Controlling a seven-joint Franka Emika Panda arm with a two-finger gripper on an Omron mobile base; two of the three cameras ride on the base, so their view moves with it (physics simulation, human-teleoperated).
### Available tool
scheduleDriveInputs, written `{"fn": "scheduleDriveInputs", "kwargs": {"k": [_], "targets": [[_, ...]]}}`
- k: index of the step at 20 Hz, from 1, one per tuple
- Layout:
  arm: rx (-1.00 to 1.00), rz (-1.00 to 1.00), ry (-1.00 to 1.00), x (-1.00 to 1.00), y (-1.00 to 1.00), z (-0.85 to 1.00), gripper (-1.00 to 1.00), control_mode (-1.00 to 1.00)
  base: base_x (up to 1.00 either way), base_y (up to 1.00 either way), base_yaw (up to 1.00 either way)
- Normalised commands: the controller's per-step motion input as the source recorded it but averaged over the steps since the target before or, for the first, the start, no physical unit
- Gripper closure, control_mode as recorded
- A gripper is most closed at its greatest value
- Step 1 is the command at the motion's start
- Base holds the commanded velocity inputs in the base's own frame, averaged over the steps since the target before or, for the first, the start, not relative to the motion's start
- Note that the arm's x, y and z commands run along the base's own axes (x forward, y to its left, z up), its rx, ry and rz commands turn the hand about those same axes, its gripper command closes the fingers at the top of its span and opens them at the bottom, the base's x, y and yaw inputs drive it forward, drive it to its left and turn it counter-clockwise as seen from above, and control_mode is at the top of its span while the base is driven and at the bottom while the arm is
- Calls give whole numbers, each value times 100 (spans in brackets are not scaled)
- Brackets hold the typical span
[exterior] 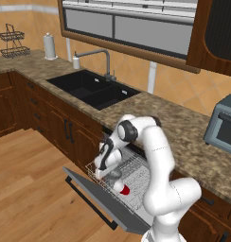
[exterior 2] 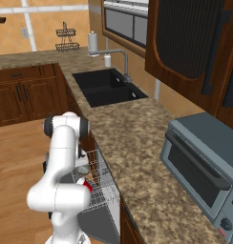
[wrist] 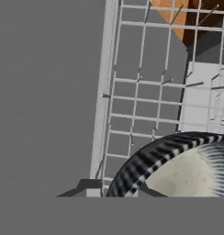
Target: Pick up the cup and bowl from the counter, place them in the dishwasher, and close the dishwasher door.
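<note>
The dishwasher door (exterior: 86,189) hangs dropped open, its white wire rack (exterior: 138,172) pulled out over it. On that rack the red cup (exterior: 123,190) lies on its side, also seen as the cup (exterior 2: 88,186) behind my arm. My gripper (exterior: 104,171) reaches down into the rack's front left corner. In the hand view my gripper (wrist: 118,188) has its two tips on either side of the striped rim of the grey bowl (wrist: 187,170), shut on it. The bowl (exterior: 115,174) sits low over the wires of the rack (wrist: 141,92).
The granite counter (exterior: 183,127) runs above the dishwasher. It carries a black sink (exterior: 93,87) with a faucet and a grey toaster oven (exterior 2: 204,162) to the right. Dark wood cabinets flank the open door, and wooden floor (exterior: 37,189) lies in front.
</note>
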Motion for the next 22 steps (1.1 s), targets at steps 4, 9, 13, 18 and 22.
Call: {"fn": "scheduleDriveInputs", "kwargs": {"k": [4,9,13,18,22], "targets": [[-9,0,0,14,0,-71,100,-100,0,0,0],[-2,0,0,15,0,-38,100,-100,0,0,0],[0,0,1,38,-2,-16,100,-100,0,0,0],[1,0,0,5,0,8,-100,-100,0,0,0],[0,0,-14,-12,14,44,-100,-100,0,0,0]]}}
